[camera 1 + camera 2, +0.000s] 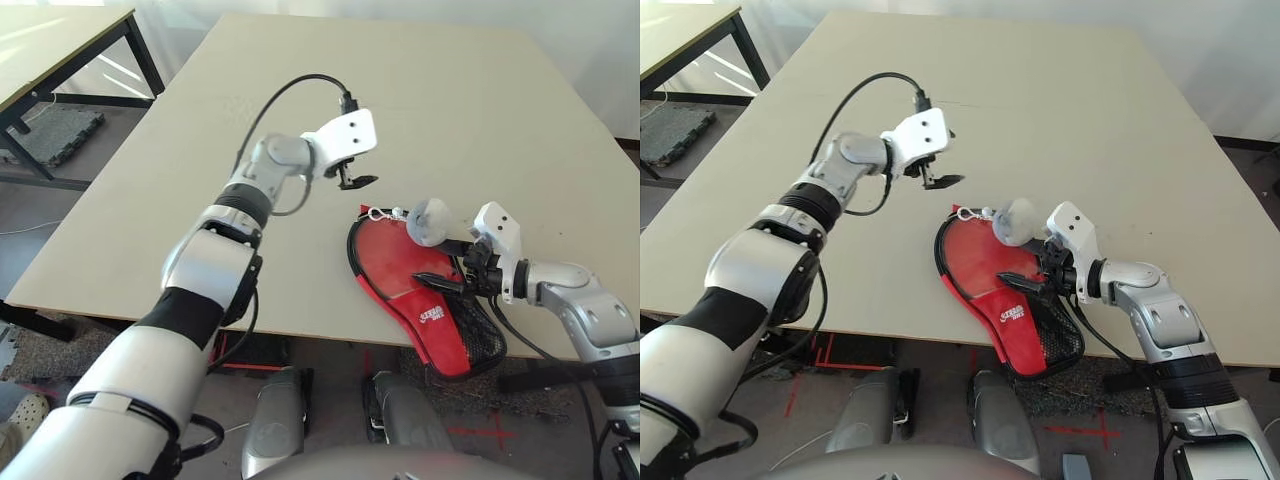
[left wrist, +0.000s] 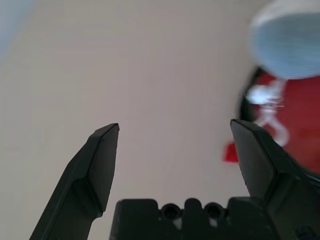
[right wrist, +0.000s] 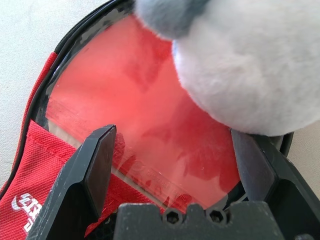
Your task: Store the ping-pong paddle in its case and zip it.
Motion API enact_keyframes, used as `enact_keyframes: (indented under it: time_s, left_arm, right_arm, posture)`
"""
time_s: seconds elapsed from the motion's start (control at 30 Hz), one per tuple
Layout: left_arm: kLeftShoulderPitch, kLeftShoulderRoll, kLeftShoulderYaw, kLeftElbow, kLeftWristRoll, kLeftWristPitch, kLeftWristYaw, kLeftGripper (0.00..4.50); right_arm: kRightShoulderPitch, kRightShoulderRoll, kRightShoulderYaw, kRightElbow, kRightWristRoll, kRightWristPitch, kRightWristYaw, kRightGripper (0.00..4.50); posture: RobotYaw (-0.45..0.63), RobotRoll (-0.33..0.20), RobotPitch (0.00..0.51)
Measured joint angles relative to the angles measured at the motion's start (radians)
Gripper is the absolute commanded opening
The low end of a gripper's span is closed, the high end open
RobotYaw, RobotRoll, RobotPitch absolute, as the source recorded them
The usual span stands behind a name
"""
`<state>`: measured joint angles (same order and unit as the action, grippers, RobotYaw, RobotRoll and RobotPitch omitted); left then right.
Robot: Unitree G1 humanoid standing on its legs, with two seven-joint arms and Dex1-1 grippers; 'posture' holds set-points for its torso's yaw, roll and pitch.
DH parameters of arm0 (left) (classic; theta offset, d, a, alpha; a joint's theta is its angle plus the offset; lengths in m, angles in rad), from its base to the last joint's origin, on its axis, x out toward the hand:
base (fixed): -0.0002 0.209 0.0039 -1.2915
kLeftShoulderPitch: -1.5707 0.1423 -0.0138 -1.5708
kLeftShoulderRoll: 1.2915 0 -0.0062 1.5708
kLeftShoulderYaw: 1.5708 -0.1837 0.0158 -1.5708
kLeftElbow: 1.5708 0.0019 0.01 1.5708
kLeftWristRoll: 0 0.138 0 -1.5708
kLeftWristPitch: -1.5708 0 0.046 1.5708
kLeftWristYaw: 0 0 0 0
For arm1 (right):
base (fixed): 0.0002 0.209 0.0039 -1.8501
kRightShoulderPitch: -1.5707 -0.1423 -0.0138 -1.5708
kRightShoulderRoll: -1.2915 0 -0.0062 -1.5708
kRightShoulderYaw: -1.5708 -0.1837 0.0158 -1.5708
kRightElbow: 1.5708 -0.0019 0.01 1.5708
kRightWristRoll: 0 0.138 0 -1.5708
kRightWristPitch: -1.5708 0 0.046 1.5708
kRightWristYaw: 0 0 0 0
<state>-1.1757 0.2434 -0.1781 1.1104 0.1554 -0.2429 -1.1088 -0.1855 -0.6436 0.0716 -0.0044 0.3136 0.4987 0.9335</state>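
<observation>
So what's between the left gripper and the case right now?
Bare tabletop. In the left eye view, the open left gripper hovers apart from the case, nothing lying between.

You have a matt, pale, smooth surface (image 1: 450, 90) under the work. The case (image 3: 45, 165) is coarse woven red cloth with a printed white logo, black mesh (image 1: 485, 335) and a black zipper edge. The ping-pong paddle (image 3: 150, 115) inside shows a glossy red face with sheen. The round tag (image 3: 250, 65) looks fuzzy, soft, greyish-white. Both hands' fingers (image 2: 100, 165) are matt black plastic.
</observation>
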Motion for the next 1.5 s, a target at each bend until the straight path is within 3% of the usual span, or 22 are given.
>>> enact_keyframes:
  time_s: [0.2,0.4,0.7,1.13,1.5]
  left_arm:
    - [0.302,0.086,-0.060,-0.516,-0.140,0.367,-0.329,4.46]
    - [0.395,0.106,-0.108,-0.784,-0.168,0.586,-0.299,4.46]
    - [0.437,0.024,-0.190,-0.812,-0.147,0.617,-0.110,4.46]
    - [0.431,-0.033,-0.265,-0.648,-0.075,0.541,0.008,4.46]
    - [0.422,-0.042,-0.264,-0.628,-0.075,0.535,0.016,4.46]
  right_arm:
    - [-0.009,0.005,0.004,0.019,-0.005,-0.011,0.008,4.50]
    - [-0.019,0.006,0.004,0.049,-0.011,-0.016,0.012,4.50]
    - [-0.018,0.010,0.004,0.049,-0.019,-0.016,0.019,4.50]
    - [0.011,-0.016,-0.016,0.017,-0.011,-0.009,0.022,4.50]
    - [0.076,-0.147,-0.236,-0.084,0.197,0.232,0.055,4.50]
  posture:
    - [0.05,0.000,0.086]
    - [0.05,0.000,0.089]
    - [0.05,0.000,0.098]
    - [0.03,0.000,0.106]
    - [0.02,0.000,0.104]
